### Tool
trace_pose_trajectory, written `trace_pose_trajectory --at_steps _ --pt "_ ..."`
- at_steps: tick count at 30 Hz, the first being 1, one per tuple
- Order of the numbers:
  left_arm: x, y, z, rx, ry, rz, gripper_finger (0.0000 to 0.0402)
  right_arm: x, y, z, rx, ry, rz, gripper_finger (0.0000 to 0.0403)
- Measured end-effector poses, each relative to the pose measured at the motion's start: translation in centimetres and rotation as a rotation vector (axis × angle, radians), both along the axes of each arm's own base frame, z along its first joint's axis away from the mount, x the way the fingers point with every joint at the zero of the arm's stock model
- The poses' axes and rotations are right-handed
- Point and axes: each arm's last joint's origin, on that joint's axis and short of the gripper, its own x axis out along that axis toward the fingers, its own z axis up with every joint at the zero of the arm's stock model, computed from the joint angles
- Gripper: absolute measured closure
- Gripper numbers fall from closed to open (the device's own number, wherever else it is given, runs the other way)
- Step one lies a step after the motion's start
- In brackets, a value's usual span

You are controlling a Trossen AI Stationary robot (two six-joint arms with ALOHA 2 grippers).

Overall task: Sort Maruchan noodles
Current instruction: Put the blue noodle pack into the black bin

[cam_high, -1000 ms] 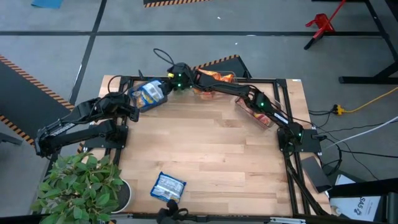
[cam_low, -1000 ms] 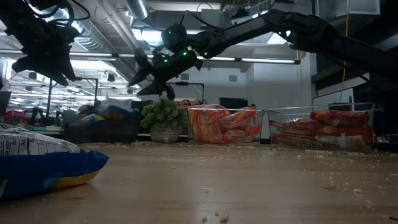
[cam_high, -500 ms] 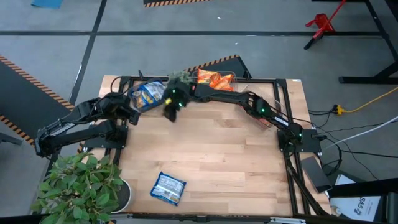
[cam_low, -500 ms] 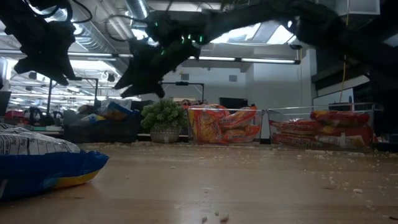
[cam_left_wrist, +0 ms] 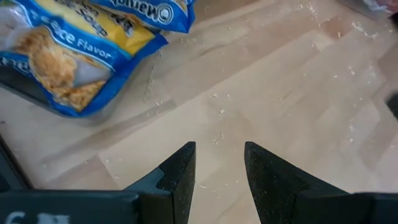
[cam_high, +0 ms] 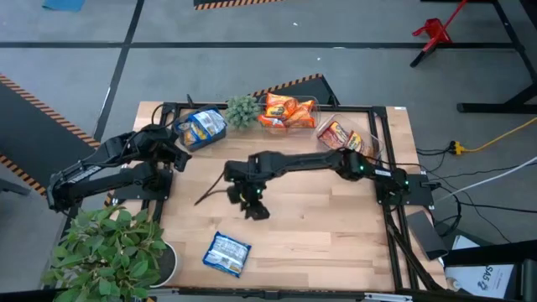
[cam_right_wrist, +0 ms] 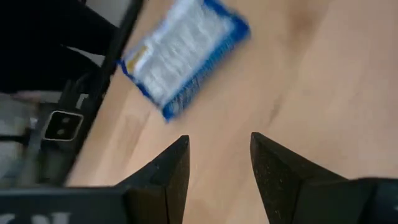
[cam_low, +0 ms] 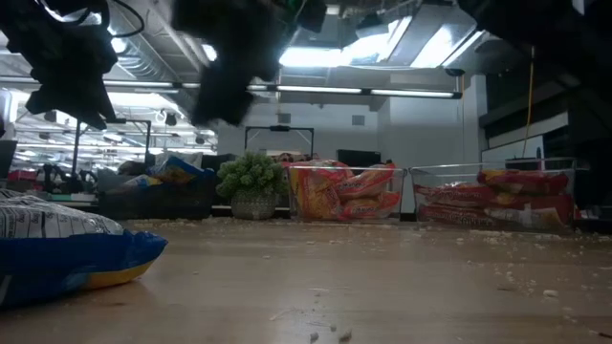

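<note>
One blue-and-white noodle packet (cam_high: 226,252) lies flat near the table's near edge; it also shows in the right wrist view (cam_right_wrist: 183,56) and close up in the low view (cam_low: 67,253). My right gripper (cam_high: 249,201) hovers open over the table's middle, short of that packet, touching nothing. More blue packets (cam_high: 201,126) sit in the far-left bin, orange ones (cam_high: 289,109) in the middle bin and red ones (cam_high: 342,134) in the right bin. My left gripper (cam_left_wrist: 219,165) waits open by the left edge, near the blue packets (cam_left_wrist: 81,43).
A small green plant (cam_high: 242,109) stands between the blue and orange bins at the far edge. A large potted plant (cam_high: 109,247) fills the near-left corner. Black frame rails (cam_high: 390,210) run along the table's sides. Bare wood lies between my right gripper and the right edge.
My right arm has swung from the far edge, beside the blue-packet bin, across the table toward the near edge and down toward the lone blue packet. The small plant, covered by the arm before, now shows.
</note>
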Motion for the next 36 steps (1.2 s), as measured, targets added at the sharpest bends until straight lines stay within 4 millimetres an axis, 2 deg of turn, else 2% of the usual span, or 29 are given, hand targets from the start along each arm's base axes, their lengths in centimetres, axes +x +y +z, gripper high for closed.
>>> trace_pose_trajectory --at_steps 3,6,11,14,17,22,25,29,33,36 --pt "0.0 0.0 0.0 0.025 0.012 -0.015 0.0269 0.7 1.4 0.3 -0.095 -0.177 0.115 0.0251" --pt "0.0 0.0 0.0 0.037 0.019 -0.028 0.0269 1.6 3.4 -0.1 -0.24 -0.31 0.144 0.0251" --pt "0.0 0.0 0.0 0.023 0.014 -0.042 0.0269 2.9 9.0 -0.4 -0.281 -0.548 0.16 0.0251" --pt "0.0 0.0 0.0 0.023 0.014 -0.044 0.0269 2.8 12.3 -0.5 -0.318 -0.651 0.142 0.0251" --pt "0.0 0.0 0.0 0.046 0.026 -0.054 0.0269 2.6 14.3 -1.6 -0.363 -0.698 0.067 0.0251" --pt "0.0 0.0 0.0 0.05 0.029 -0.058 0.0269 2.6 15.6 -4.3 -0.305 -0.7 -0.045 0.0251" --pt "0.0 -0.1 0.0 0.027 0.014 -0.082 0.0269 2.1 16.5 -6.7 -0.309 -0.635 -0.067 0.0251" --pt "0.1 -0.2 0.0 0.008 0.004 -0.102 0.0269 1.7 17.2 -8.3 -0.296 -0.546 -0.093 0.0251" --pt "0.0 -0.2 0.0 -0.007 -0.001 -0.086 0.0269 1.3 16.5 -9.1 -0.466 -0.478 -0.18 0.0251" --pt "0.0 -0.2 0.0 -0.014 -0.005 -0.078 0.0269 1.4 14.9 -9.0 -0.635 -0.443 -0.281 0.0251"
